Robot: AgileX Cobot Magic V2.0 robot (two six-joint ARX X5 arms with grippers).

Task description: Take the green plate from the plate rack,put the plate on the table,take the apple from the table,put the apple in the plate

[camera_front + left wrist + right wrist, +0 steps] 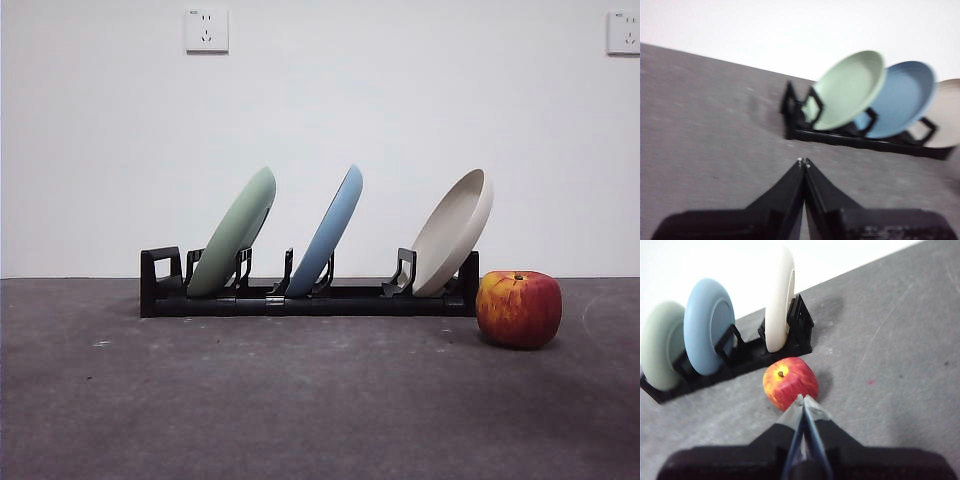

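Green plate (235,232) leans in rack (300,298); both tools closed, apart

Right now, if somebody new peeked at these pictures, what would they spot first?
Three tilted plates stand in the plate rack: the green plate at one end, a light blue plate in the middle, a beige plate at the other. The red apple sits on the table beside the beige end.

The left gripper (803,162) has two matte black, wedge-shaped jaws with small silvery tips. The right gripper (803,398) has matching black jaws with grey-worn inner faces and blue edging.
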